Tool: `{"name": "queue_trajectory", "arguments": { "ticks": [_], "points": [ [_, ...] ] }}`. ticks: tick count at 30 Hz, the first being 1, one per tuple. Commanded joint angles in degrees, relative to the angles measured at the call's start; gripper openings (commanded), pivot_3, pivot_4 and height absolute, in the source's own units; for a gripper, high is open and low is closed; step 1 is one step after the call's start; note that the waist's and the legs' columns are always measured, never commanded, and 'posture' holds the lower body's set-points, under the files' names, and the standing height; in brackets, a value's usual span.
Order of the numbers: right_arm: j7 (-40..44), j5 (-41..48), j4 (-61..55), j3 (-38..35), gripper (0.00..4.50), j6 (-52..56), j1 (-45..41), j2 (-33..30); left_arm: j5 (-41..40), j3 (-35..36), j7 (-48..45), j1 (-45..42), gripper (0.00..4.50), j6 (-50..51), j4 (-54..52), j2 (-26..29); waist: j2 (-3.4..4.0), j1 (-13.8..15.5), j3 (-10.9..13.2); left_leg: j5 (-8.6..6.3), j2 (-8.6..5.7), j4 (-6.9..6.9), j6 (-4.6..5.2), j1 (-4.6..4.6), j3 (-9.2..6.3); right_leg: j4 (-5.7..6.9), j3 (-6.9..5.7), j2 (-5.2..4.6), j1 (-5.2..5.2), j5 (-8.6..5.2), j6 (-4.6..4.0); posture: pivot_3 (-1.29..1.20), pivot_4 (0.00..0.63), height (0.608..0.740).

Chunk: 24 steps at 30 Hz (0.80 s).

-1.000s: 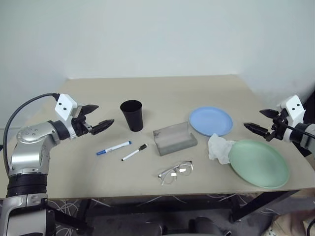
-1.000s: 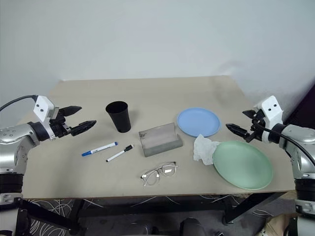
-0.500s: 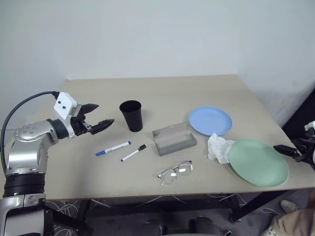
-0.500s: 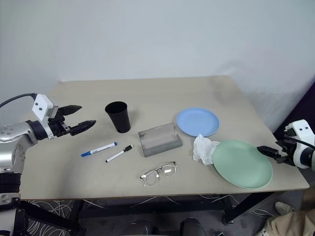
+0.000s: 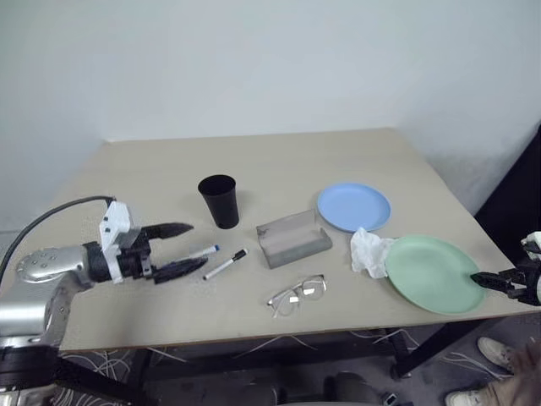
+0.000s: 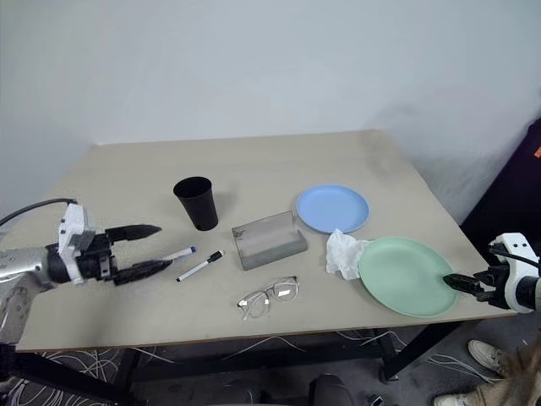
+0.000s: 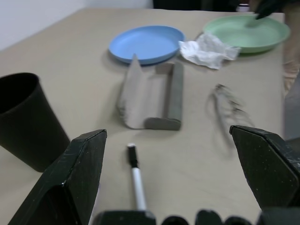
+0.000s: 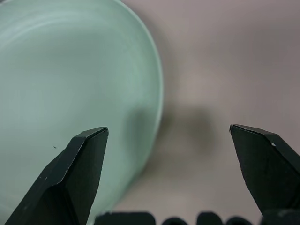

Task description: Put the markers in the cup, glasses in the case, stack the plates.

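Left gripper (image 5: 179, 249): fingers apart, empty, low over the table (image 5: 279, 156), just left of the blue marker (image 5: 203, 251). Black marker (image 5: 226, 264) beside it; cup (image 5: 220, 200) upright behind. Case (image 5: 292, 238) open at centre, glasses (image 5: 296, 294) in front. Blue plate (image 5: 353, 206), then tissue (image 5: 367, 251) touching the green plate (image 5: 434, 273). Right gripper (image 6: 465, 282): fingers apart, empty, at the green plate's outer rim.

Risks: markers may roll if nudged; glasses lie near the front edge; green plate sits close to the right corner. Back of the table open.
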Motion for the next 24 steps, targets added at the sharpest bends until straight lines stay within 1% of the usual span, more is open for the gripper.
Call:
{"name": "queue_trajectory", "arguments": {
  "ticks": [1,3,6,8,9,13,14,17,20,24],
  "points": [
    [0.7,0.0,-0.5,0.4,4.50,0.1,-2.4,0.3,-0.8,2.6,0.2,-0.4,4.46,-0.9,-1.5,1.1,0.07,0.1,0.0,0.00,0.40,0.07,0.00,-0.01,0.35,-0.08,-0.20,0.02,0.02,-0.01,0.00,0.00,0.000,0.732],
    [0.9,0.0,-0.4,0.7,4.50,0.3,-2.8,0.6,-0.4,2.8,0.6,-0.4,4.46,-1.5,-1.4,0.9,0.11,0.1,0.0,0.00,1.23,0.12,0.00,-0.05,1.37,-0.14,-0.47,0.00,0.00,-0.01,0.00,0.00,0.000,0.732],
    [1.3,0.2,-0.3,1.2,3.89,1.1,-3.3,0.9,-0.1,2.5,1.1,-0.1,4.50,-2.0,-1.4,0.7,0.11,0.2,0.0,0.00,1.61,0.13,0.00,-0.09,1.92,-0.13,-0.53,0.01,0.02,-0.01,0.00,0.00,0.000,0.732],
    [1.3,-0.1,-0.2,1.7,3.24,1.4,-3.5,1.1,-0.1,2.4,1.3,0.0,4.50,-2.2,-1.4,0.6,0.11,0.2,0.0,0.00,1.96,0.14,0.00,-0.11,2.47,-0.13,-0.54,0.01,0.02,-0.01,-0.01,0.00,0.000,0.732],
    [1.2,-0.1,-0.3,1.8,2.84,1.5,-3.6,1.2,-0.1,2.4,1.4,0.1,4.50,-2.3,-1.4,0.6,0.11,0.1,0.0,0.00,2.32,0.17,0.00,-0.12,2.95,-0.14,-0.57,0.01,0.02,-0.01,-0.01,0.00,0.000,0.732],
    [1.0,0.1,0.0,1.9,1.45,2.1,-4.2,1.7,0.2,2.1,2.2,-0.2,4.50,-2.5,-1.6,0.5,0.11,0.0,0.0,0.00,2.60,0.38,0.00,-0.16,3.35,-0.18,-0.62,0.02,0.00,-0.01,-0.01,0.00,0.000,0.732],
    [0.8,0.2,0.1,1.8,1.05,2.3,-4.4,2.0,0.2,1.9,2.2,-0.3,4.50,-2.5,-1.5,0.5,0.11,0.0,0.0,0.00,2.68,0.38,0.00,-0.16,3.51,-0.21,-0.61,0.02,-0.02,-0.01,-0.01,0.00,0.000,0.732],
    [0.2,0.4,0.7,1.4,0.02,2.7,-4.9,2.5,0.3,1.6,2.6,-0.6,4.50,-2.6,-1.5,0.4,0.11,-0.1,0.0,-0.10,3.01,0.38,0.12,-0.17,4.18,-0.34,-0.60,-0.01,-0.05,-0.01,-0.01,0.00,0.000,0.732],
    [0.2,1.0,2.0,0.8,0.02,3.4,-5.6,3.0,0.4,1.4,2.9,-0.9,4.50,-2.7,-1.5,0.3,0.08,-0.1,0.0,-0.20,3.36,0.39,0.13,-0.12,4.44,-0.79,-0.82,0.06,-0.04,-0.01,-0.01,0.00,0.000,0.732],
    [-0.4,2.6,4.6,-1.9,0.02,4.2,-7.3,3.4,0.7,1.0,3.3,-1.3,4.50,-3.0,-1.2,0.2,0.08,0.0,0.0,-0.29,3.35,0.47,0.24,-0.18,4.57,-0.85,-0.73,0.02,-0.06,0.00,-0.01,0.00,0.000,0.732]
  ]
}}
